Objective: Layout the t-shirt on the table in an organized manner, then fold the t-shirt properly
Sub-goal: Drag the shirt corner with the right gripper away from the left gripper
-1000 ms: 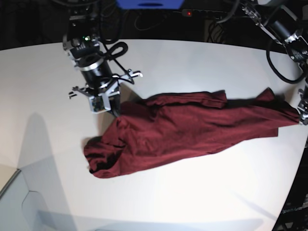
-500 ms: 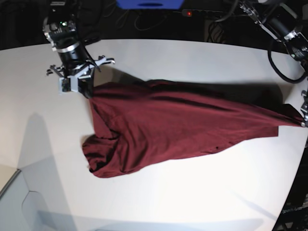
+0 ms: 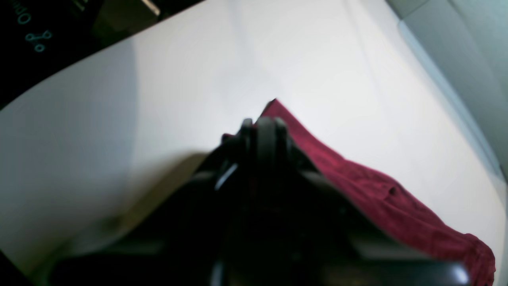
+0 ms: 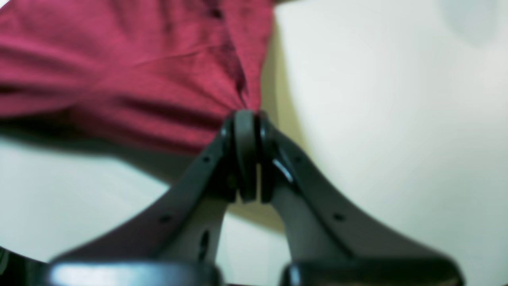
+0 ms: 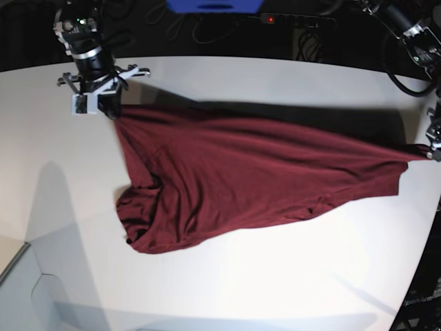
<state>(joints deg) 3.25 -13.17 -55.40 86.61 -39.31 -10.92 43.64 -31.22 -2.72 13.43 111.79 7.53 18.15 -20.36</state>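
Note:
The dark maroon t-shirt (image 5: 234, 179) is stretched across the white table (image 5: 275, 289) between my two grippers, with a bunched lump at its front left. My right gripper (image 5: 110, 112) at the back left is shut on one corner of the cloth. The right wrist view shows its fingertips (image 4: 246, 117) pinching gathered fabric of the t-shirt (image 4: 139, 71). My left gripper (image 5: 433, 153) at the table's right edge is shut on the opposite tip. Seen from the left wrist, the left gripper (image 3: 264, 123) is shut, with a point of the t-shirt (image 3: 377, 190) sticking out past it.
A power strip with a red light (image 5: 270, 18), a blue object (image 5: 213, 5) and cables lie behind the table's back edge. The table's curved edge runs close by the left gripper. Grey floor (image 5: 21, 289) shows at the lower left.
My right gripper has moved back and to the left with its corner, pulling the t-shirt out wide and taut. My left gripper has kept its hold at the right edge.

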